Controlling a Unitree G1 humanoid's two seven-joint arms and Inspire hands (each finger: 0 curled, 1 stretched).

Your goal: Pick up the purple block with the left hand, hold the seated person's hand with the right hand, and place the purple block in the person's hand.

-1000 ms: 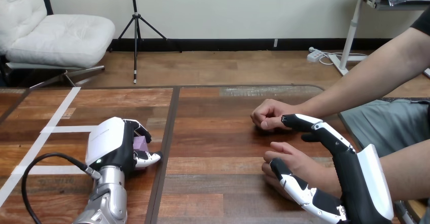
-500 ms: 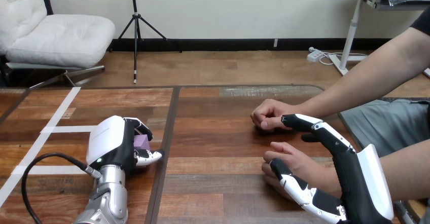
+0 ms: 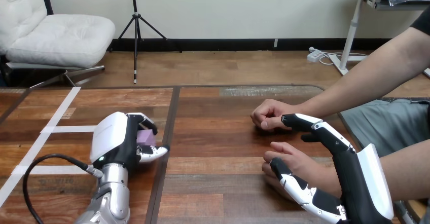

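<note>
Grip comes first: the small purple cube-shaped block (image 3: 147, 137) is clamped between the curled fingers and thumb of your black, white-shelled left hand (image 3: 115, 140), just left of the dark seam (image 3: 171, 113) that runs down the brown wooden table (image 3: 223, 133). You cannot tell whether the block has cleared the tabletop, because the hand sits low. Well right of that seam, your right hand (image 3: 355, 178) stays still and open, raised above the table beside the person's nearer hand (image 3: 294, 162). That hand seems to lie knuckles up with its fingers curled under, so no palm is offered yet. The person's other hand (image 3: 267, 114), a loose fist, rests just beyond it, also right of the seam. Judging from this, the pickup and the hold are in place. What is left is the carry across the seam and the release into the person's hand, which probably needs to turn and open first.
</note>
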